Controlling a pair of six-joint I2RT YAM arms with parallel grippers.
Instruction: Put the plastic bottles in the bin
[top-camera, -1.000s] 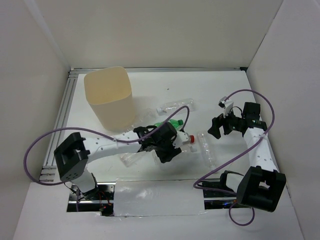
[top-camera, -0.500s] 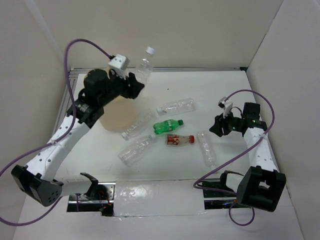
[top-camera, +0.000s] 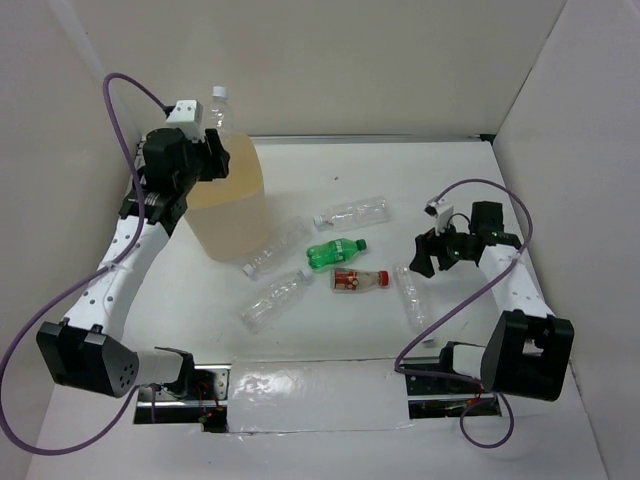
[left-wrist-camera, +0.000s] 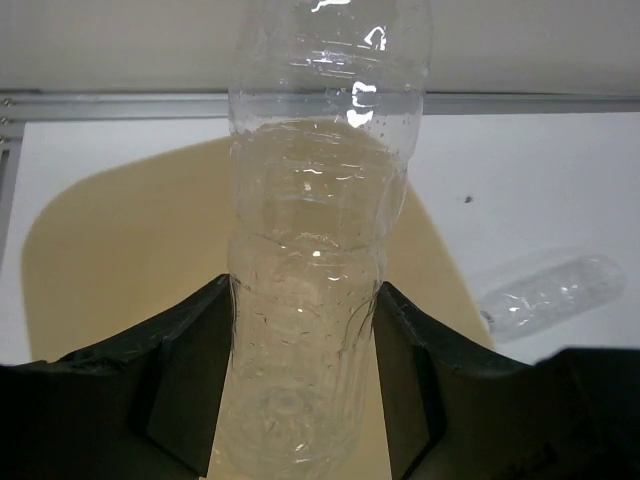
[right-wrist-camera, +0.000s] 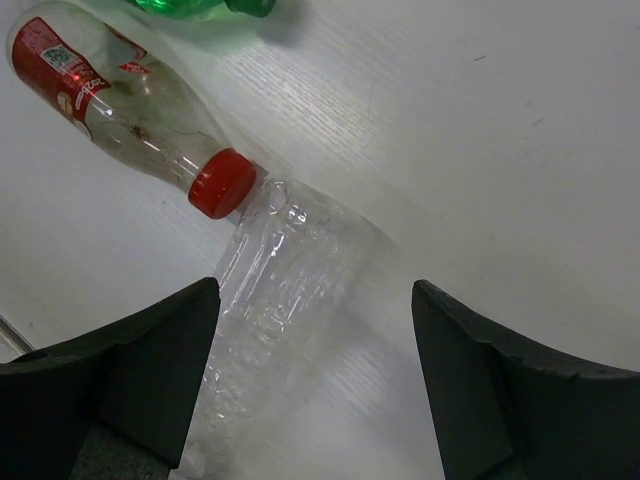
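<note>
My left gripper (top-camera: 210, 150) is shut on a clear plastic bottle (top-camera: 218, 108) with a white cap, holding it upright above the beige bin (top-camera: 228, 205). In the left wrist view the fingers (left-wrist-camera: 185, 370) press on both sides of the bottle (left-wrist-camera: 320, 240), with the bin (left-wrist-camera: 110, 260) below. My right gripper (top-camera: 424, 256) stands open just above a clear bottle (top-camera: 412, 298) lying on the table. In the right wrist view this bottle (right-wrist-camera: 290, 290) lies between the spread fingers (right-wrist-camera: 130, 370) of the gripper (right-wrist-camera: 315, 380), untouched.
Lying on the table are a red-label bottle (top-camera: 358, 280) with a red cap (right-wrist-camera: 222, 184), a green bottle (top-camera: 335, 250), and four clear ones (top-camera: 352, 212), (top-camera: 275, 247), (top-camera: 273, 303). White walls enclose the table on three sides.
My left arm rose from the table with a clear bottle and has carried it left, over the bin. The right gripper has shifted slightly left toward the clear bottle.
</note>
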